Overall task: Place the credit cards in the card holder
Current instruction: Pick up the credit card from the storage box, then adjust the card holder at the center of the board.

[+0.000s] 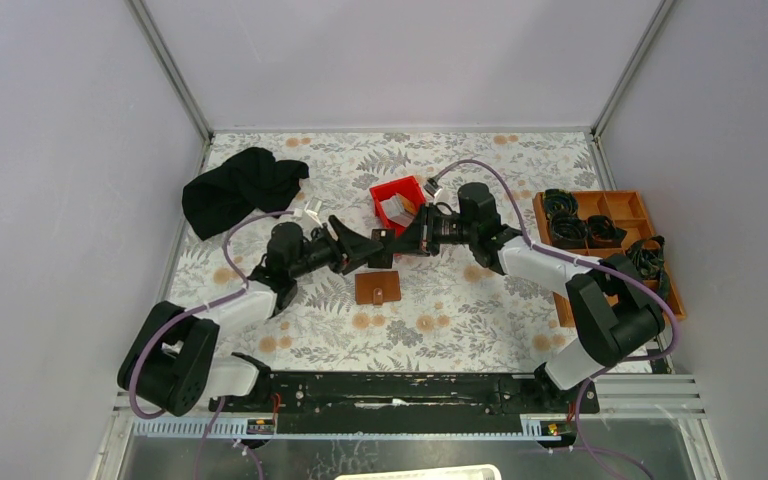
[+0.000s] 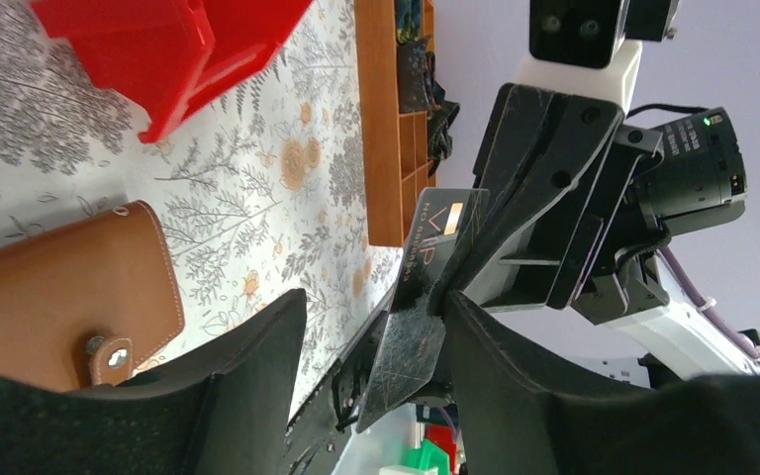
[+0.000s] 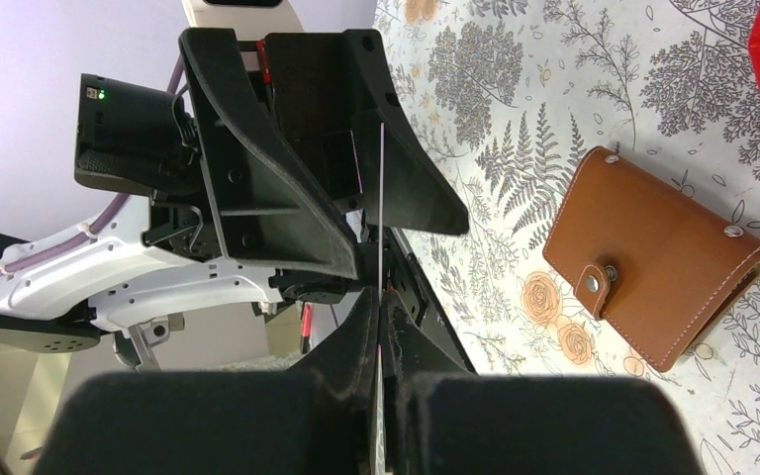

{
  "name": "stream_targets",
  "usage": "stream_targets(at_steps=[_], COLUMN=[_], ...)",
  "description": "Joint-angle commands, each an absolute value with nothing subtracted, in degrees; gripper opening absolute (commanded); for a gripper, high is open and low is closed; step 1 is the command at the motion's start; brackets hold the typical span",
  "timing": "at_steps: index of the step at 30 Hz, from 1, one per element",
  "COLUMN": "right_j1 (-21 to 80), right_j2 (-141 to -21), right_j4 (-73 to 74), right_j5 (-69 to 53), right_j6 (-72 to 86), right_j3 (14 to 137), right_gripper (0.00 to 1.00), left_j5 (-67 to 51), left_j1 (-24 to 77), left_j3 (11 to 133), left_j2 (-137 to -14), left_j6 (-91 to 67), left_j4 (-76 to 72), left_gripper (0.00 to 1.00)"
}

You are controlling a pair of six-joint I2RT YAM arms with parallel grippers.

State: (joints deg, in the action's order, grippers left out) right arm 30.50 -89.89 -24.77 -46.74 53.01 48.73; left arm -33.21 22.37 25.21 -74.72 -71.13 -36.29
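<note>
Pinches the dark card (image 2: 440,228) in the right gripper (image 3: 381,297), flat, in the air over the middle of the table (image 1: 480,320). Spreads the left gripper (image 2: 374,322) around it. Finds the shut card holder (image 1: 377,287) just below, toward the near edge.

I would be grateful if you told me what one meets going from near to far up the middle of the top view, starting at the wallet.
Brown wallet → dark card, held off the table → red bin.
</note>
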Motion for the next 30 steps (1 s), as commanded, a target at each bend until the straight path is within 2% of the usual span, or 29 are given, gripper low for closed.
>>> stream_targets(at_steps=[1, 9, 14, 25, 30], right_j1=[31.0, 31.3, 33.1, 39.3, 40.2], right_j2=[-88.1, -84.9, -83.9, -83.4, -81.4], right_j4=[-24.5, -11.5, -2.2, 16.2, 20.6], right_j5=[-46.3, -39.3, -33.2, -17.1, -16.0], right_j6=[51.7, 45.4, 42.4, 41.1, 40.5], right_j3=[48.7, 49.3, 51.8, 58.6, 56.4], right_gripper=[0.00, 0.00, 0.00, 0.00, 0.00], left_j5=[-30.7, -16.0, -7.7, -4.7, -4.1], left_j1=[20.2, 18.8, 18.8, 18.9, 19.3], left_j3=[24.5, 26.8, 29.2, 39.3, 41.8], left_j2=[-72.0, -66.9, -66.6, -77.6, -81.4], left_j6=[-68.3, -61.0, -58.8, -49.0, -46.5], left_j4=[-32.0, -10.0, -3.0, 4.6, 6.0], left_gripper=[0.62, 0.62, 0.55, 0.43, 0.38])
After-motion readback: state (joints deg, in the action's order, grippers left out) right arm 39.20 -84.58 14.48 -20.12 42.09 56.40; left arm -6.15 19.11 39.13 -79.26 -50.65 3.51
